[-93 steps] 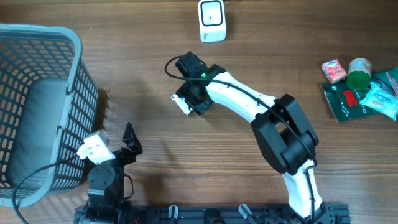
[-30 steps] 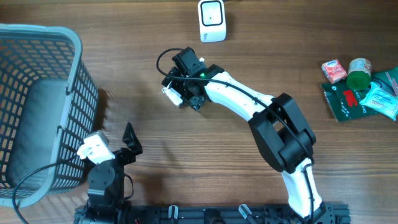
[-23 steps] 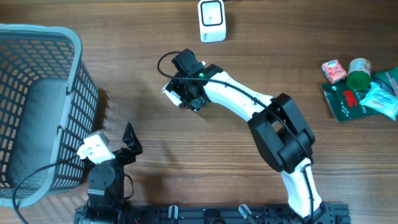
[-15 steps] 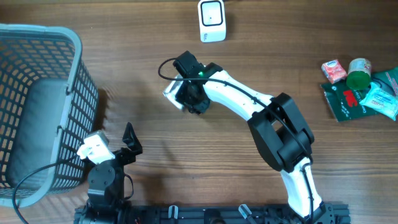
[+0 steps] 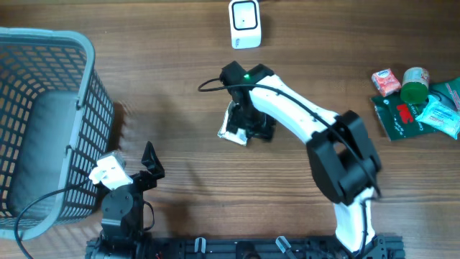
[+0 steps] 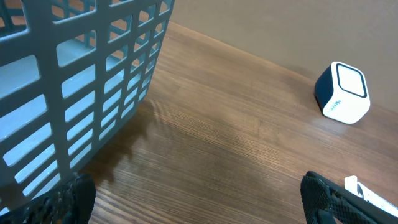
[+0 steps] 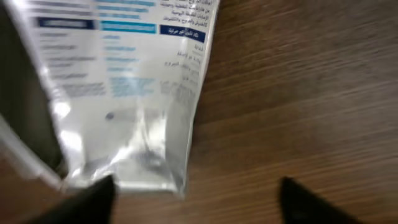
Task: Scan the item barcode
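Lying flat on the counter (image 5: pixel 172 79), the white packet (image 5: pixel 231 133) sits under the right gripper (image 5: pixel 249 124), jaws wide, its long axis crosswise to their closing line. Scanner (image 5: pixel 245 23) stands farther back. The left gripper (image 5: pixel 149 164), jaws wide, is well apart.

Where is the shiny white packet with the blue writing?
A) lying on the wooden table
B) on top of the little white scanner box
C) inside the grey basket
A. The white packet lies on the wooden table, with wood grain showing right beside its edge.
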`<action>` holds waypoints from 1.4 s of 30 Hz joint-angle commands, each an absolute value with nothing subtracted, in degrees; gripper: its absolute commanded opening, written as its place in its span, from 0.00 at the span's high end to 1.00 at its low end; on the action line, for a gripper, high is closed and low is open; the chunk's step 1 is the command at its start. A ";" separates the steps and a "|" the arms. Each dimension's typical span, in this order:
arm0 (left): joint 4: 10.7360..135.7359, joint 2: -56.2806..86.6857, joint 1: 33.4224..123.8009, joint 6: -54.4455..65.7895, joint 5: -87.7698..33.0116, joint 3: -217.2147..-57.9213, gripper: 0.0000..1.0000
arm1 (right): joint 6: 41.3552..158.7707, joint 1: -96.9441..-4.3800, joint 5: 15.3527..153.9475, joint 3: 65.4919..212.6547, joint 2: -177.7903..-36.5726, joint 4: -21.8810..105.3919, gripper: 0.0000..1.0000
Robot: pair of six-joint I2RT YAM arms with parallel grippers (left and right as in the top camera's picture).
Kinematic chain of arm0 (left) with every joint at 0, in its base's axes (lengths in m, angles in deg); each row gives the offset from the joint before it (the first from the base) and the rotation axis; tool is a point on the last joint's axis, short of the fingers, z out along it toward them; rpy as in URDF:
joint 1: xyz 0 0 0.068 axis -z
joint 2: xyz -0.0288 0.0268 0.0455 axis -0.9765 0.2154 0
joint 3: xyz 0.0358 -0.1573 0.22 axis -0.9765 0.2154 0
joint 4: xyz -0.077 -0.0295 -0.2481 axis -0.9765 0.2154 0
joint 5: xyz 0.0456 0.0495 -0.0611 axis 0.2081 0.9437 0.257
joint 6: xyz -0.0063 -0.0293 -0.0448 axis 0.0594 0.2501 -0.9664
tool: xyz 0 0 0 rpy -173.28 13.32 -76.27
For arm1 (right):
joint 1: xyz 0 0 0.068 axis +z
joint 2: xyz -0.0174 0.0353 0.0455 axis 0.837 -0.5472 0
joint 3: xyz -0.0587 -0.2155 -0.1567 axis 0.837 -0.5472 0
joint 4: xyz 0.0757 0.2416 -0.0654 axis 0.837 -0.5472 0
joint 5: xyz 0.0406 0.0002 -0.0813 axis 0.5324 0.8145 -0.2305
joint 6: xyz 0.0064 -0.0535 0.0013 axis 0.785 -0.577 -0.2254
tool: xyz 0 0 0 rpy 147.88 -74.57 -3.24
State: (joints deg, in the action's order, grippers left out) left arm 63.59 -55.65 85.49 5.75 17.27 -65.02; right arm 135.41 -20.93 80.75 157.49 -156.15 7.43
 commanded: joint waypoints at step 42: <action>63.50 -56.06 85.55 5.42 17.60 -64.89 0.00 | 135.62 -18.08 81.60 156.57 -163.52 18.36 0.07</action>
